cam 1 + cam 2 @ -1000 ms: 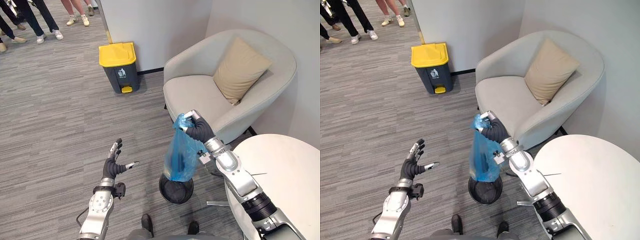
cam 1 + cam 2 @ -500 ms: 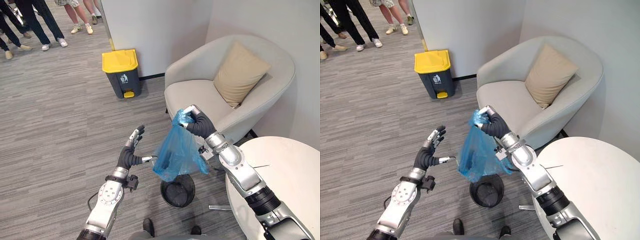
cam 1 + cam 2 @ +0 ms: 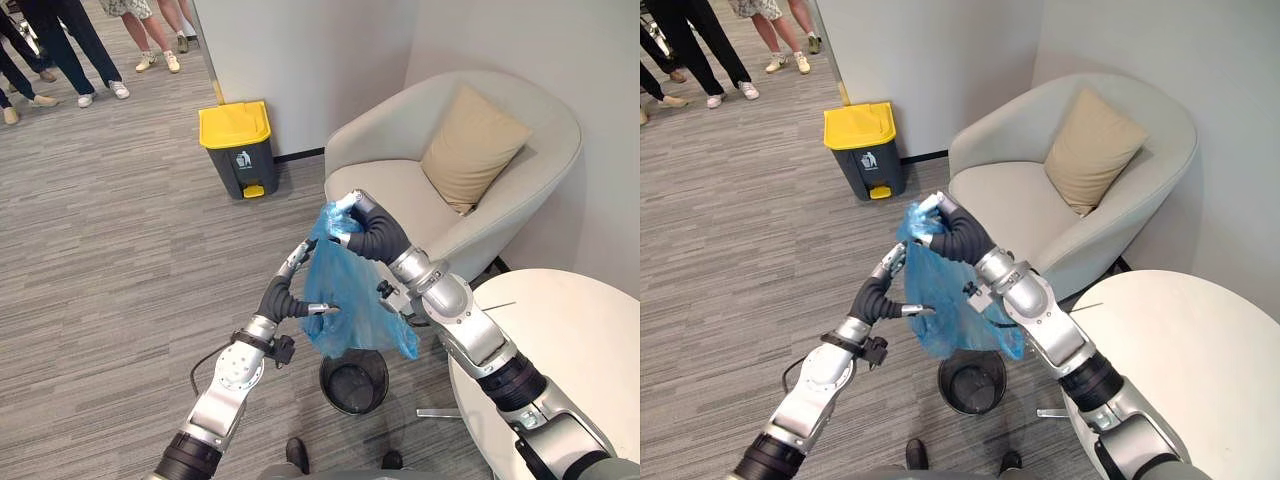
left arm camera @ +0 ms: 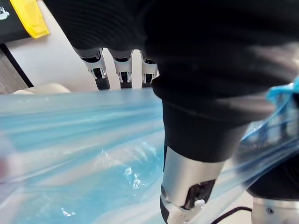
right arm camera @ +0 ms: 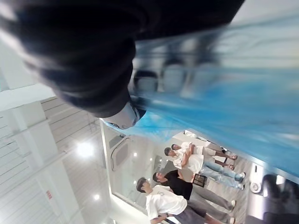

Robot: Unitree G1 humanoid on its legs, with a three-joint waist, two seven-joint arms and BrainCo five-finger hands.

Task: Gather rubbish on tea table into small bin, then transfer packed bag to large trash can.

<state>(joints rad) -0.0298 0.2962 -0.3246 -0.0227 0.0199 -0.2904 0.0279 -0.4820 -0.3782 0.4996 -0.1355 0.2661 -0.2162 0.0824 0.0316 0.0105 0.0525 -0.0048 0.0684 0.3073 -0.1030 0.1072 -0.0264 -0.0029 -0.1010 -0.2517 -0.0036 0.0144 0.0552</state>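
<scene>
right robot hand (image 3: 368, 232) clenched round gathered neck of blue bag (image 3: 352, 300) (thin, crinkled, translucent film) | left robot hand (image 3: 284, 296) open, flat against bag's side | left wrist view: film stretched before straight fingers (image 4: 122, 71) | eye views: bag hangs above round black mesh small bin (image 3: 353, 382); yellow-lidded large trash can (image 3: 238, 148) by wall, well apart

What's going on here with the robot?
The robot's right hand grips the top of a blue plastic bag, holding it up above a small black bin. Its left hand, fingers straight, is against the bag's side. A yellow-lidded trash can stands further off, lid shut.
</scene>
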